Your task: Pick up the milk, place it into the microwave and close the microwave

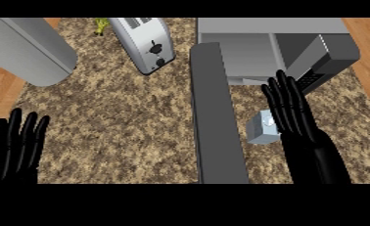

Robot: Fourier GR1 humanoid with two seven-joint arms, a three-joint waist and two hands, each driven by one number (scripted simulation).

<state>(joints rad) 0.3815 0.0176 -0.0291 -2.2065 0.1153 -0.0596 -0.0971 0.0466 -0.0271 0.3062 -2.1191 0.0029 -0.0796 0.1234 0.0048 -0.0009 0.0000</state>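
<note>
Right black hand (295,115) hovers right of centre, fingers straight, seemingly touching the small pale-grey milk carton (261,128) on the speckled counter (130,122), below the open grey microwave (274,49), beside its door (215,117).

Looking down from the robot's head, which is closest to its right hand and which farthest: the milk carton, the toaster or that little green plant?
From the right hand:
1. Milk carton, right beside the hand, on its left.
2. Toaster, across the open microwave door, up and left.
3. Green plant, far top left, beyond the toaster.
</note>
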